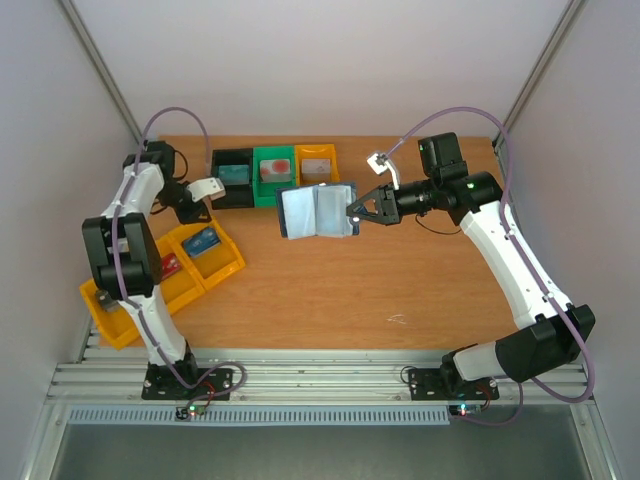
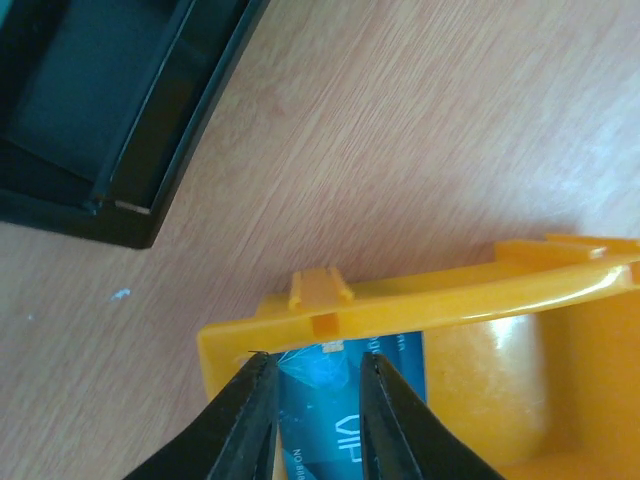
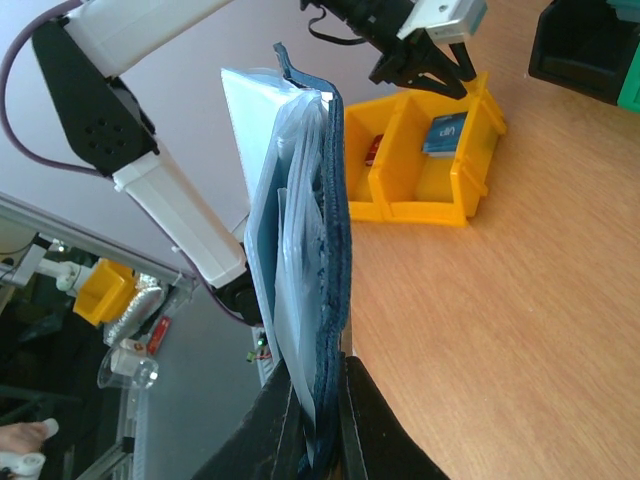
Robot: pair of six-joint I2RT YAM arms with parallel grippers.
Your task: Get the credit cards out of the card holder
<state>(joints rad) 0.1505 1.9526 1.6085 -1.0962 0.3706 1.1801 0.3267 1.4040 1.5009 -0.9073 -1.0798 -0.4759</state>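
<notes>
Blue-grey card holder (image 1: 318, 212) is up in the air over the table (image 1: 400, 290), open like a book. R claw (image 1: 357, 210) is pressed tight on its edge, pinching it. That's prob. so the pale pocket pages face the other arm & a card can be pulled out w/o the holder sliding away. In the right wrist view the holder is seen edge-on, so I can't tell if any card is left inside.

L claw (image 2: 317, 360) is over the corner of a yellow bin (image 2: 420, 305), well apart from the holder. Its fingers are a bit spread w/ a gap & pinch nothing. Blue card (image 3: 446, 134) lies in the bin under them. So I think this is the drop-off spot: cards go into bins, not onto the table.

Count:
- card holder: 1
- arms: 2, claws: 2
- cards out in bins: 5, I think. These are the blue card, a red card (image 1: 172, 264) in the next yellow part, a teal card (image 1: 235, 172) in the black bin (image 1: 232, 200), a whitish card (image 1: 275, 167) in the green bin (image 1: 273, 198) & a pale card (image 1: 316, 167) in the orange bin (image 1: 334, 165).
- bins in the back row: 3, side by side.
- yellow parts: at least 2. L arm hides some, so not sure of more.

Next, I guess, L claw goes over to the holder, if any card's in there.
</notes>
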